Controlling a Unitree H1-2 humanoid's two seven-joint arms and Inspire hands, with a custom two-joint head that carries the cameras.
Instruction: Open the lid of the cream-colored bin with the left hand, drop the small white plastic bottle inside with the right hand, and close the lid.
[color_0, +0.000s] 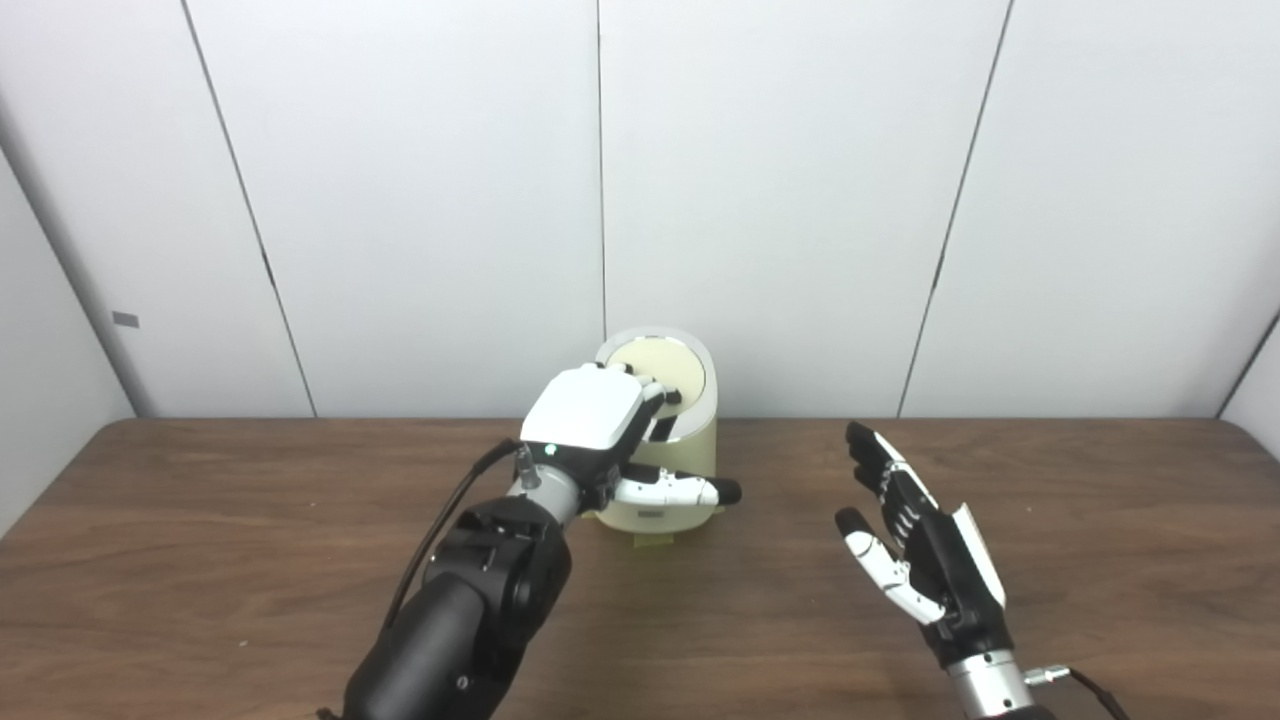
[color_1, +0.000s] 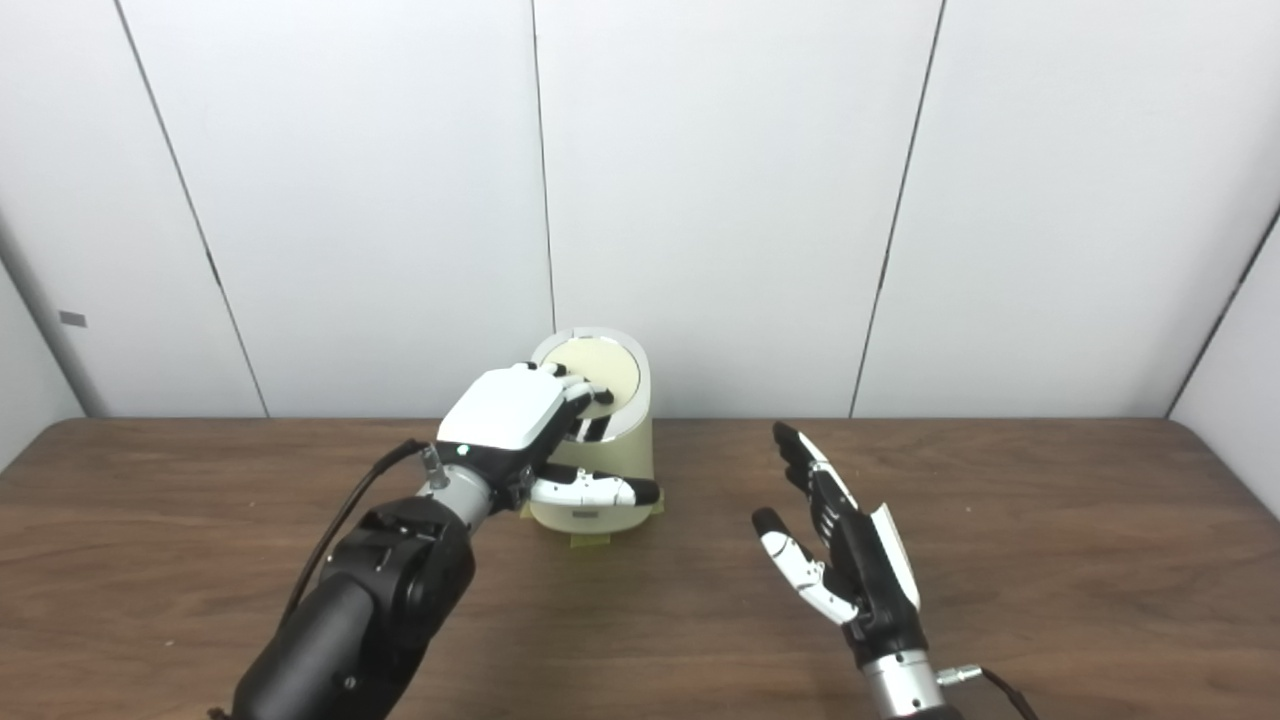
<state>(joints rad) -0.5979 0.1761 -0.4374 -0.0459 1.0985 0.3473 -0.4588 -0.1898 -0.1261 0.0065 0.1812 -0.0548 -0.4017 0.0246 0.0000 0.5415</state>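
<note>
A: Currently, which step is running?

B: The left hand (color_0: 590, 425) is resting on the cream-colored bin (color_0: 672, 470) at the centre of the frame, its fingers (color_0: 655, 392) curling over the near edge of the lid (color_0: 660, 365) and its thumb stretching across the bin's front. It is gripping nothing outright. The lid is lying flat, apparently shut, so this looks like either the opening step or the closing one.

A: And the right hand?

B: The right hand (color_1: 845, 545) is hovering above the desk (color_0: 1100, 520) in the lower right of the frame, fingers spread, palm empty.

A: Where is the small white plastic bottle?

B: It is not showing in either view. Whether it is lying inside the bin cannot be told.

A: What is the next move calling for?

B: If opening, the fingers are needing purchase under the lid's rim, with a lift toward the wall (color_0: 400, 200).

A: Any readable writing?

B: A small plate (color_0: 652, 513) is sitting low on the bin's front, too small to read.
</note>
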